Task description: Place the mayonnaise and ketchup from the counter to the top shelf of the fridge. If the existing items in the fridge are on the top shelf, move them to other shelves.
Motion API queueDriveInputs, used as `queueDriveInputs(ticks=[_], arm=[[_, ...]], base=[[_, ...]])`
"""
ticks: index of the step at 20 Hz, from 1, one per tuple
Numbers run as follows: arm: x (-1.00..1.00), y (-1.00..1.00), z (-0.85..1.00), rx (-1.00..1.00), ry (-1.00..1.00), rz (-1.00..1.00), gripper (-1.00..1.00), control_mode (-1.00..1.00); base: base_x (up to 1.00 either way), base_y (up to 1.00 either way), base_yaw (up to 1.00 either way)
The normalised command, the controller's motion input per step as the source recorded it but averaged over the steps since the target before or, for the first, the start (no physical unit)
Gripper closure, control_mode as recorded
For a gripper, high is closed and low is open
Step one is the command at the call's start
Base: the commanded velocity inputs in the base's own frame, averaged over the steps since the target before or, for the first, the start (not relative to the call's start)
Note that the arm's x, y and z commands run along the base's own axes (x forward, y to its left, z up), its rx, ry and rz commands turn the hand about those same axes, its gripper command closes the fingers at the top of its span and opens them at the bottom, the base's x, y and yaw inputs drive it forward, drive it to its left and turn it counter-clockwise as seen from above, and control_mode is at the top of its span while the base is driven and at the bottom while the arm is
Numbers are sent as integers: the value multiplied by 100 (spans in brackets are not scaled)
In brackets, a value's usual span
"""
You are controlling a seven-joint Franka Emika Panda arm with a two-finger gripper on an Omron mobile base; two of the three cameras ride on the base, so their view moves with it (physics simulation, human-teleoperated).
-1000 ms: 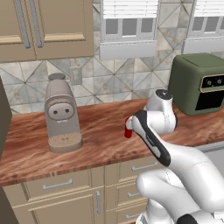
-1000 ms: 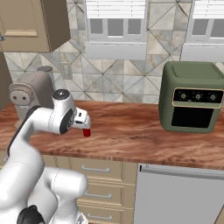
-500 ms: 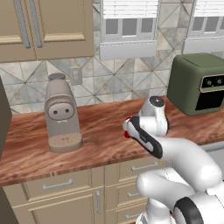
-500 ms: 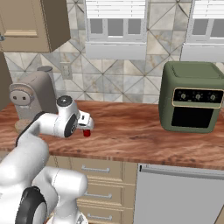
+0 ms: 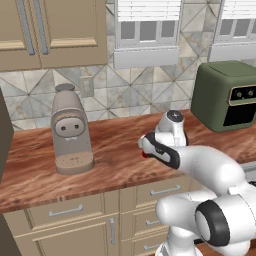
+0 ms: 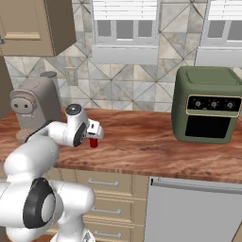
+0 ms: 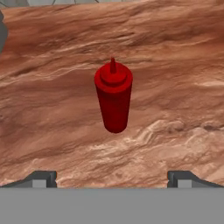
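Coffee machine: a rounded grey-brown coffee machine (image 5: 70,132) stands upright at the left of the bench, near the tiled back wall and under the beige wall cupboards.
Bench: the bench (image 5: 110,157) is a long reddish-brown wood-grain top running left to right above beige drawers (image 5: 65,212).
Ketchup: the ketchup (image 7: 113,98), a slim all-red bottle with a narrower cap, stands upright on the bare wood near the front edge of the bench, right of the coffee machine and well apart from it; in the right base view a red sliver of it shows just below the robot's hand.
Fingers: the fingers (image 7: 113,179) stand wide open, one dark tip at each lower corner of the hand view, with the ketchup centred between them and farther along the line of sight; neither tip touches the bottle.
Arm: the white arm (image 6: 52,137) bends low over the front of the bench, its hand poised just above the ketchup.
Air fryer: a dark green air fryer (image 6: 208,111) with a black door and three knobs sits at the right end of the bench, well apart from the bottle.
Dishwasher: a grey dishwasher (image 6: 189,212) front sits under the bench at the right.
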Motion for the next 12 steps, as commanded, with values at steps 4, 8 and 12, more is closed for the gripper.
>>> queueDriveInputs(ticks=[4,8,12], arm=[[24,0,-14,0,0,0,-100,-100],[18,0,-31,0,-1,0,-100,-100],[21,0,-23,-1,-5,0,-100,-100]], base=[[0,0,0],[0,0,0],[0,0,0]])
